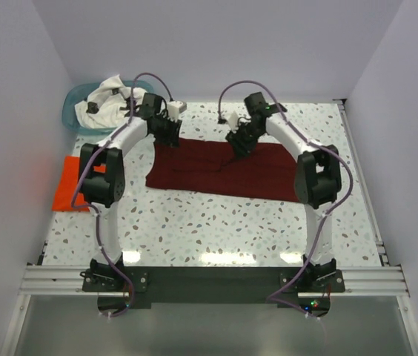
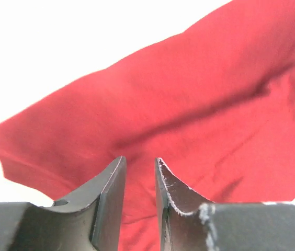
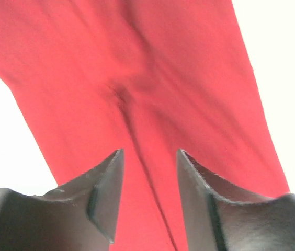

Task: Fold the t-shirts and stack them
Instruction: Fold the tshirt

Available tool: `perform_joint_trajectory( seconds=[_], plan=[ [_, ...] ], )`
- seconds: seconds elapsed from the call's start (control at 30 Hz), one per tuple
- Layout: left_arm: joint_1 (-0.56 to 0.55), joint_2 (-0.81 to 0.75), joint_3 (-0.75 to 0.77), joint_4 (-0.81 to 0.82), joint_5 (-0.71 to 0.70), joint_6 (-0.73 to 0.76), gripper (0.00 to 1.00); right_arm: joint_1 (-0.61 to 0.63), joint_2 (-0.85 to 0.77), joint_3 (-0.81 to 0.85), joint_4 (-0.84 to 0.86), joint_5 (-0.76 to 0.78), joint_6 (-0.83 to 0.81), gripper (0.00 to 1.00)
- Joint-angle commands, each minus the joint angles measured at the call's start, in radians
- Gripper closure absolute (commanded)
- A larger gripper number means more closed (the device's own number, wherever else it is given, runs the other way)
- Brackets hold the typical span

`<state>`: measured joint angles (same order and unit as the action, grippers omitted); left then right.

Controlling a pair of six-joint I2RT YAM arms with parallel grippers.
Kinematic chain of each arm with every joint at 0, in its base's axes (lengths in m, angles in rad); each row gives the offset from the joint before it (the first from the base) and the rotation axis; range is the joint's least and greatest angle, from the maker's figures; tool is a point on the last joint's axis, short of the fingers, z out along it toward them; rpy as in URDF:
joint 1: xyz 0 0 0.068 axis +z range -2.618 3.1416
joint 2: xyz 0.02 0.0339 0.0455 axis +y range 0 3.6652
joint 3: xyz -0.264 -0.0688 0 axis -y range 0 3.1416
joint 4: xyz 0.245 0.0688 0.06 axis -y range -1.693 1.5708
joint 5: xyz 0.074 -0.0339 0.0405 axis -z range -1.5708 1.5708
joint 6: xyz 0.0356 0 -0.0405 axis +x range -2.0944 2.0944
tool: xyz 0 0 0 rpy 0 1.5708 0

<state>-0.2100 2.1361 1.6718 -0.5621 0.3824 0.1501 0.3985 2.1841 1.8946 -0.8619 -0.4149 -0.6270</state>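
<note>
Count, tees: 3 – 1 maroon, 1 orange-red, 1 white w/ black print
Count, other: 1 teal basket, 2 arms, 1 desk
Maroon tee: flat on the speckled desk, about mid-width, in the far half, between the 2 arms
Maroon tee axis: long axis runs L–R across the desk, approx parallel to the near edge; R end sits a bit nearer than the L end; which end is collar or hem can't be told
Maroon tee surface: a crease and small pucker about midway between the far and near edges, right by the R fingers; the rest is fairly smooth
Orange-red tee: flat at the L edge of the desk, partly hidden behind the L arm, well apart from the maroon one; visible part runs near–far
White tee: bunched up in the teal basket at the far L corner, no clear axis
L fingers: over the far L corner of the maroon tee; wrist view shows the fingers a narrow gap apart, cloth seen through the gap, nothing visibly pinched
R fingers: over the far half of the maroon tee, approx mid-length; wrist view shows the fingers spread wider than the L pair, crease in the cloth running out from between them, no grip on it
</note>
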Motion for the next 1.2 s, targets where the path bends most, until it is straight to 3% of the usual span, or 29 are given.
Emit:
perform_joint_trajectory(
  seconds=[0.0, 0.13, 0.37, 0.73, 0.97, 1.0, 1.17],
  plan=[
    [-0.009, -0.085, 0.107, 0.002, -0.05, 0.083, 0.66, -0.111, -0.104, 0.018, -0.167, 0.085, -0.075, 0.53],
    [-0.063, -0.148, 0.094, -0.113, -0.082, 0.063, 0.66, -0.171, -0.135, -0.087, -0.193, 0.259, -0.177, 0.59],
    [-0.13, -0.194, -0.076, -0.194, -0.138, -0.013, 0.67, -0.179, -0.116, -0.146, -0.227, 0.393, -0.221, 0.65],
    [-0.164, -0.029, -0.078, -0.222, -0.296, 0.014, 0.71, -0.164, -0.058, -0.279, -0.201, 0.47, -0.257, 0.7],
    [-0.143, 0.189, 0.095, -0.18, -0.367, 0.118, 0.72, -0.061, -0.116, -0.417, -0.232, 0.417, -0.263, 0.72],
    [-0.137, 0.214, 0.173, -0.159, -0.379, 0.135, 0.72, -0.038, -0.13, -0.426, -0.247, 0.403, -0.258, 0.72],
    [-0.054, 0.35, 0.507, -0.089, -0.363, 0.155, 0.7, 0.013, -0.205, -0.3, -0.418, 0.118, -0.18, 0.7]
  ],
)
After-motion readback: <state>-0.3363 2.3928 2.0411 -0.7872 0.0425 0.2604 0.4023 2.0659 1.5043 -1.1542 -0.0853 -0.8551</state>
